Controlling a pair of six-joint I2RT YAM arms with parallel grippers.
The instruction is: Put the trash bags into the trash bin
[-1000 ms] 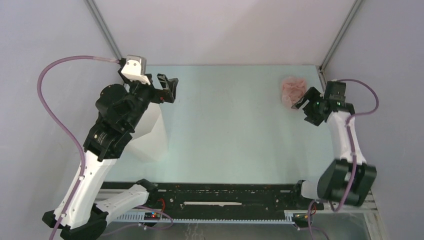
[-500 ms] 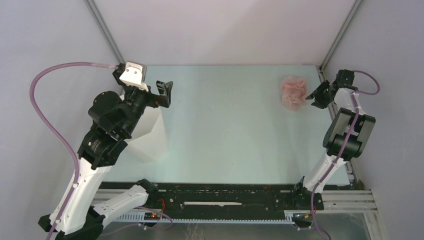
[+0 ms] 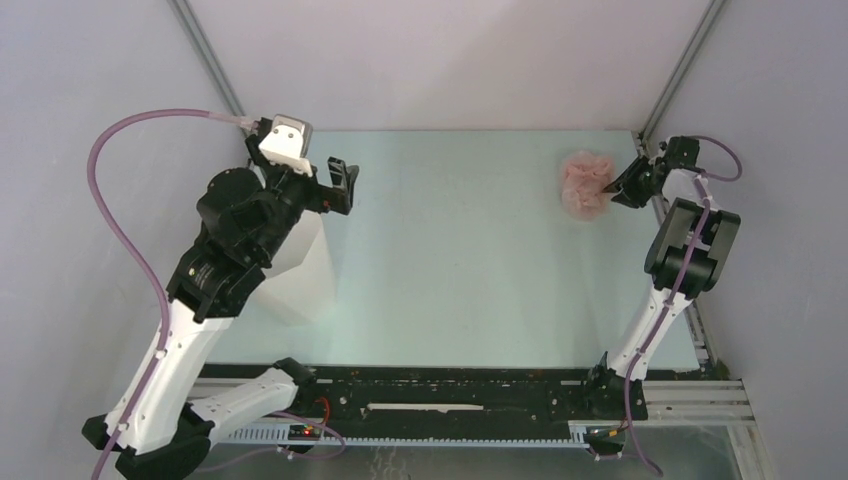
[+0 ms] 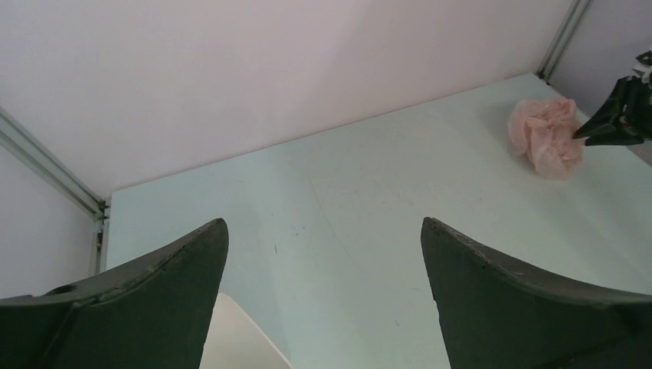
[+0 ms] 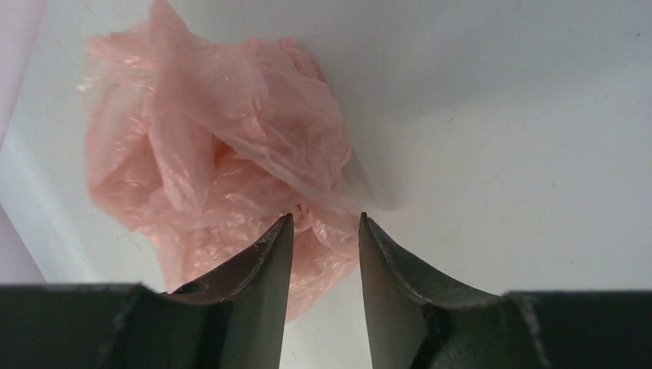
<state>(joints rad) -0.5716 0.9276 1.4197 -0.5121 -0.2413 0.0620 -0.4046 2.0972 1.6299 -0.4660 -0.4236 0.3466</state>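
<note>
The trash bag (image 3: pixel 585 185) lies crumpled, pale pink and glossy, at the table's far right; it also shows in the left wrist view (image 4: pixel 547 137). My right gripper (image 3: pixel 612 188) reaches it from the right. In the right wrist view the jaws (image 5: pixel 324 217) have narrowed on the bag's (image 5: pixel 223 154) lower fold, both tips touching plastic. The white faceted trash bin (image 3: pixel 300 265) stands at the left, partly hidden under my left arm; a corner of it (image 4: pixel 238 338) shows below the left jaws. My left gripper (image 3: pixel 340 180) hangs wide open above the bin, holding nothing (image 4: pixel 323 223).
The pale green table (image 3: pixel 460 260) is fenced by grey walls with metal corner posts (image 3: pixel 680 75). The bag sits close to the right wall and back corner. A black rail (image 3: pixel 450 395) runs along the near edge between the arm bases.
My right arm swung out to the far right corner and its jaws narrowed onto the bag's edge. The left arm shifted slightly, still open above the bin.
</note>
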